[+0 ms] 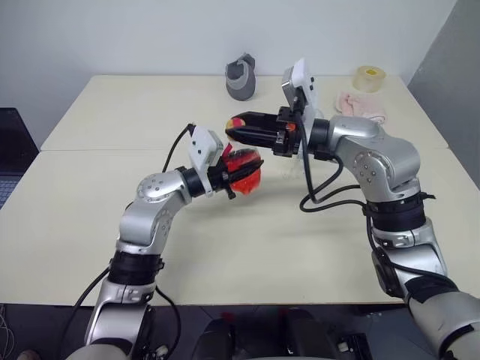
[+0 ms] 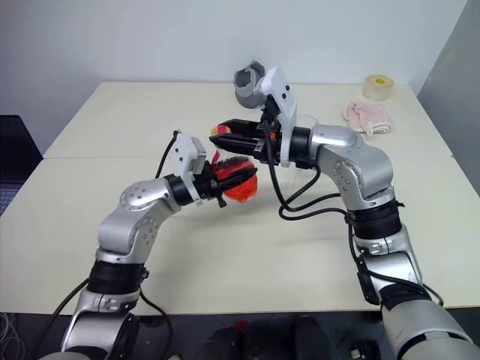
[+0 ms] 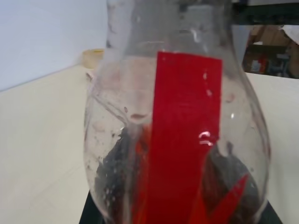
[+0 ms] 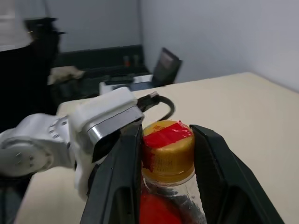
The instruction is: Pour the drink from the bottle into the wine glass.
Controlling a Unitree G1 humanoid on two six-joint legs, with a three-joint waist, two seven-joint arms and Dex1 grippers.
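Note:
My left gripper (image 1: pixel 241 177) is shut on the body of the small clear bottle (image 1: pixel 244 169), holding it above the table (image 1: pixel 112 120). The red drink (image 2: pixel 238 187) fills the bottle's lower part. In the left wrist view the bottle's red label strip (image 3: pixel 187 130) faces the camera. My right gripper (image 4: pixel 166 151) reaches in level from the right. Its two black fingers (image 4: pixel 122 172) are shut on the yellowish cap (image 4: pixel 168 158), which has red tape on top. The wine glass is mostly hidden behind my right wrist; a faint clear part (image 1: pixel 291 166) shows under it.
A grey cup-like object (image 1: pixel 241 77) stands at the back middle of the table. A roll of tape (image 1: pixel 368 77) and a pink cloth (image 1: pixel 361 106) lie at the back right. A black cable (image 1: pixel 322 191) loops under my right arm.

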